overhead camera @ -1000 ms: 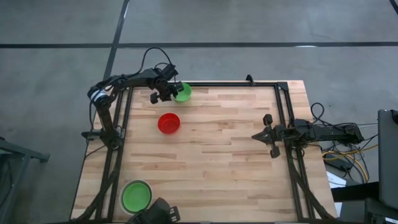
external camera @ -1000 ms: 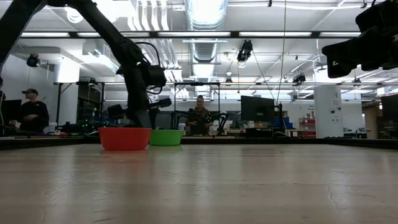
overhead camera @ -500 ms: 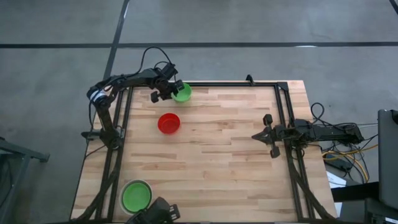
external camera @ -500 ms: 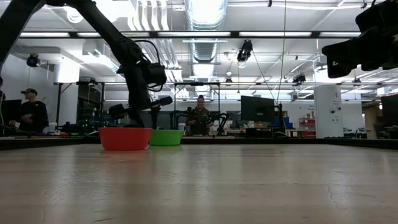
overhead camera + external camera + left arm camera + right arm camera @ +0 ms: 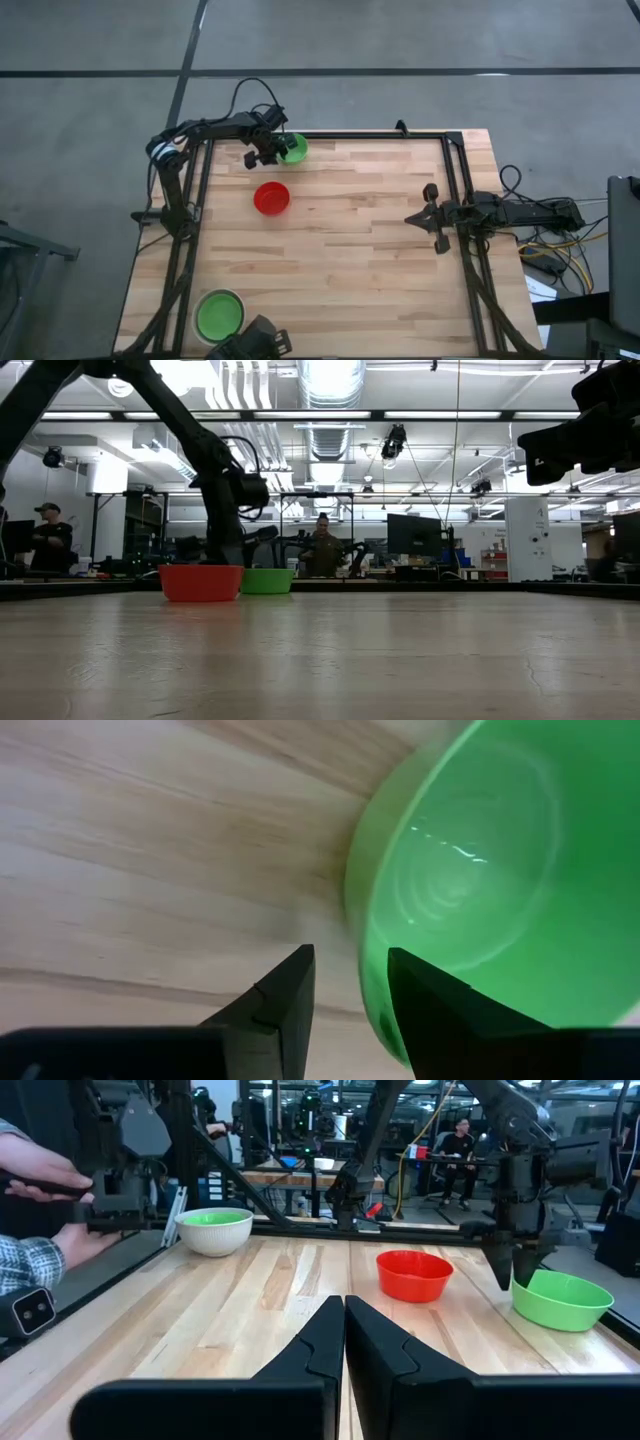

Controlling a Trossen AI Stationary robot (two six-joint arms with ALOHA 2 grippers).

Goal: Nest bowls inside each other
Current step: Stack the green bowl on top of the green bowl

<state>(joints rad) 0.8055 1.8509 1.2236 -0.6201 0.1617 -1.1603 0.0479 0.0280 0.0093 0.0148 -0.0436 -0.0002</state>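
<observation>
Left gripper sits at the far left corner of the wooden surface, open around the rim of a green bowl. In the left wrist view one dark finger lies outside the bowl wall over the wood and the other finger is inside the green bowl, so the wall runs between them. Seen from table height, the left arm comes down behind the red bowl, with the green bowl just beside it on the wood.

From above, the red bowl stands apart from the green one at the left gripper, a little nearer the middle of the surface. At the near left corner a whitish bowl holds a green bowl nested inside it; whether more than one green bowl is stacked there cannot be told. The right wrist view shows that same pair as a whitish bowl with a green rim showing in it, and the red bowl and the single green bowl farther along.

Right gripper waits at the right edge of the surface, well apart from all the bowls, its two fingers pressed together with nothing between them.

A person's hand and checked sleeve show beside the frame next to the whitish bowl, and people stand in the room beyond.
</observation>
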